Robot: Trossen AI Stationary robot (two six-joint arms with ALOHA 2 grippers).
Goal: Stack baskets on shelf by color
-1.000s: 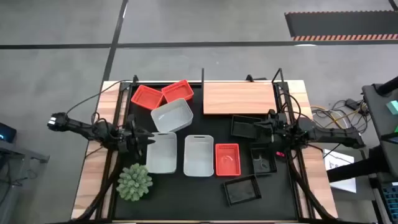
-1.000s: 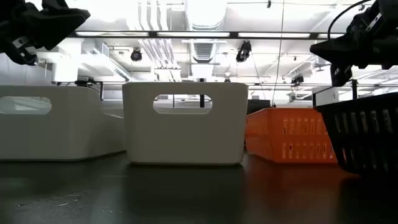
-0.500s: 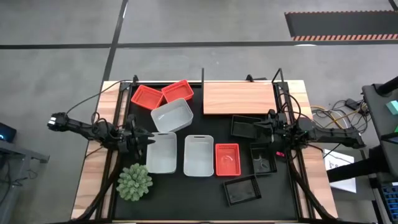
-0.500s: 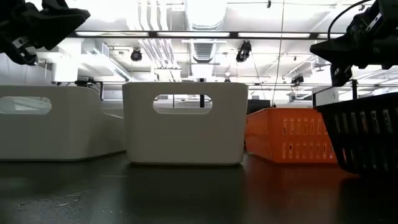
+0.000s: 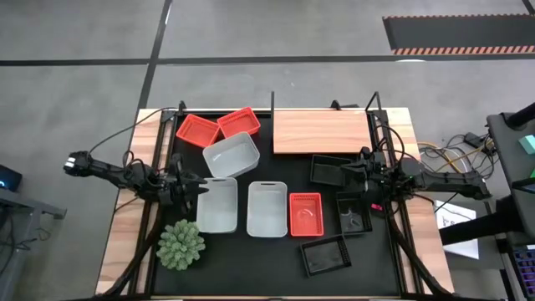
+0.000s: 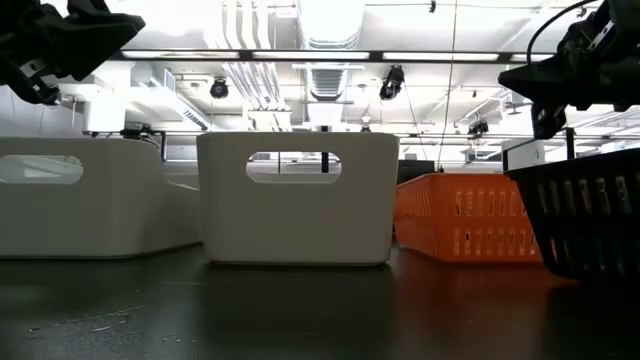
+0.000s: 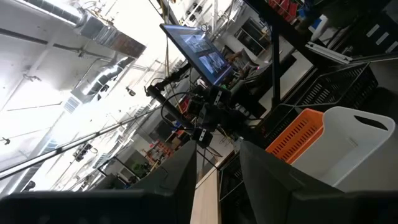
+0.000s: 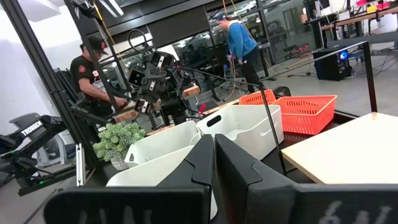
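The shelf (image 5: 322, 132) lies at the table's (image 5: 125, 226) far right. Left of it sit two baskets (image 5: 217, 127) side by side, another (image 5: 231, 155) just before them. Nearer, three baskets (image 5: 266, 209) form a row; three more (image 5: 333, 215) lie right of it. The plant (image 5: 180, 244) stands near left.

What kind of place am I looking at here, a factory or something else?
Most likely a robotics lab or workshop in an open industrial hall, not a production line. Exposed ceiling ducts run overhead, a monitor stands among cables and racks, and two people work at benches behind the table.
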